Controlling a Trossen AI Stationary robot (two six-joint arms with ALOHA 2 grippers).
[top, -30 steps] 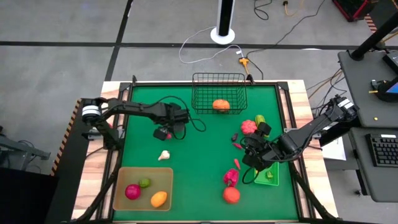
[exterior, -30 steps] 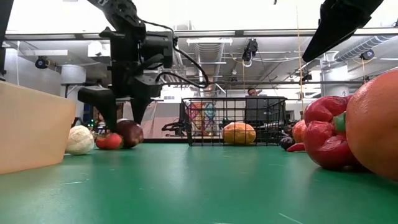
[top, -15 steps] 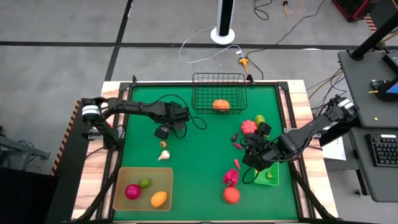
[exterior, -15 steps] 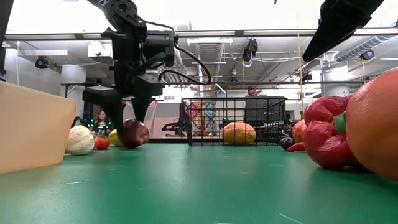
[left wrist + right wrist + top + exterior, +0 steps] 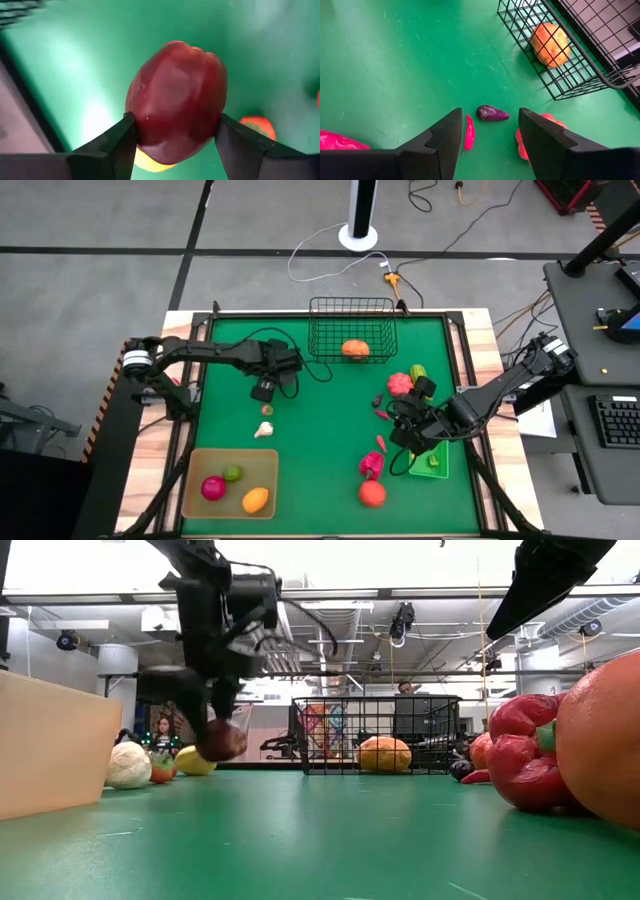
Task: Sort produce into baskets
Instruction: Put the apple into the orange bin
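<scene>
My left gripper (image 5: pixel 262 390) hangs over the left half of the green table, shut on a dark red apple (image 5: pixel 175 100), which also shows in the low view (image 5: pixel 221 740) clear of the table. A yellow piece (image 5: pixel 195 762), a small red-orange piece (image 5: pixel 266 411) and a white garlic (image 5: pixel 263 430) lie on the table near it. My right gripper (image 5: pixel 405 438) is open and empty above the table's right half, over a red chilli (image 5: pixel 468 132) and a purple piece (image 5: pixel 492 113). The tan tray (image 5: pixel 200 465) sits near left, the black wire basket (image 5: pixel 350 315) far middle, the green bin (image 5: pixel 440 470) near right. My left gripper pinches the apple by two opposite sides (image 5: pixel 137 125) between its two fingers. The fingers come from above, pointing down. The apple is lifted clear of the table and hangs between the fingertips.
The basket holds an orange piece (image 5: pixel 354 349). The tray holds a magenta piece (image 5: pixel 213 487), a green piece (image 5: pixel 232 474) and an orange piece (image 5: pixel 255 500). A pink pepper (image 5: pixel 371 465), an orange ball (image 5: pixel 372 494), a pink piece (image 5: pixel 400 384) and a green piece (image 5: pixel 418 371) lie at the right.
My left gripper has taken hold of the dark red apple and risen, lifting it clear of the table; the yellow piece behind it has come into sight in the low view.
</scene>
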